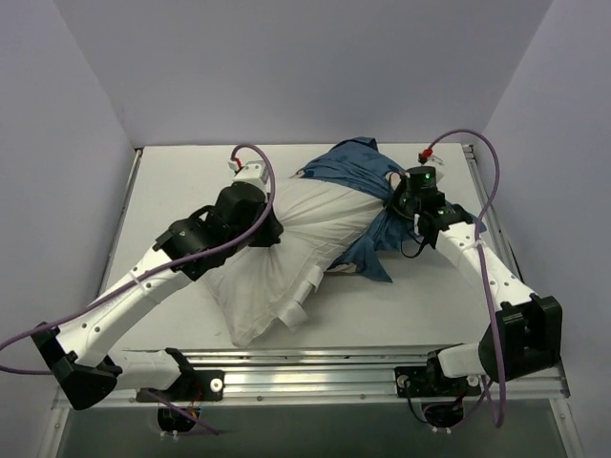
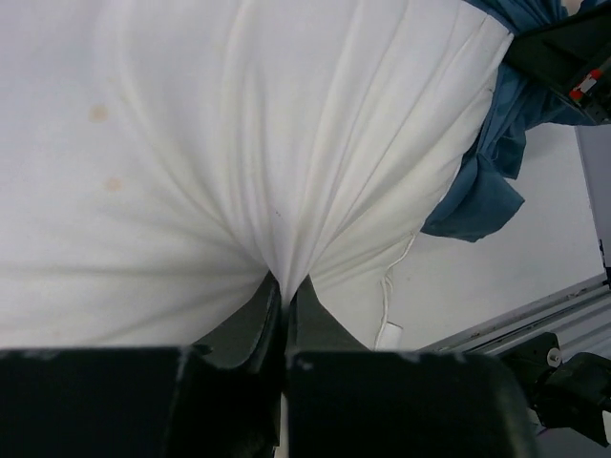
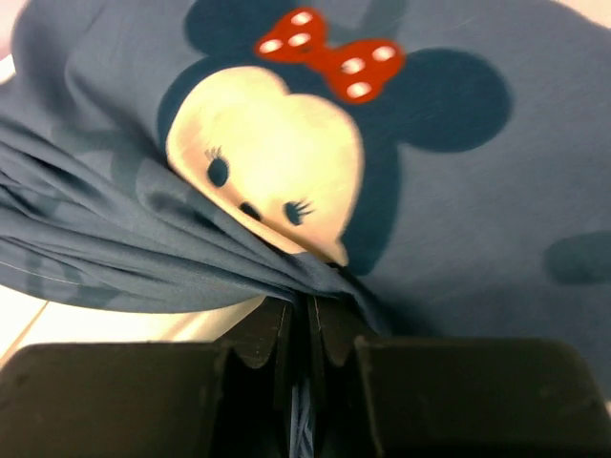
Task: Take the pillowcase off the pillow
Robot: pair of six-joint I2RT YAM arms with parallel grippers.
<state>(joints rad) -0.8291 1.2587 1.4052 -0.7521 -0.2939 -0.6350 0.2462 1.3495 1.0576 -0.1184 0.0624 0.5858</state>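
The plump white pillow (image 1: 305,243) lies across the middle of the table, most of it bare. The blue pillowcase (image 1: 355,167) is bunched over its far right end and hangs down its right side. My left gripper (image 1: 270,232) is shut on a pinch of the pillow's white fabric (image 2: 283,250), which fans out in folds. My right gripper (image 1: 406,202) is shut on a fold of the pillowcase (image 3: 315,286); a mouse face with a red polka-dot bow (image 3: 329,52) fills that view. A small white tag (image 2: 387,335) hangs at the pillow's edge.
The pillow's near corner (image 1: 250,329) reaches toward the metal rail (image 1: 315,367) at the table's front edge. Lilac walls close in the left, back and right. The right arm's cable (image 1: 487,191) loops above the table's right side.
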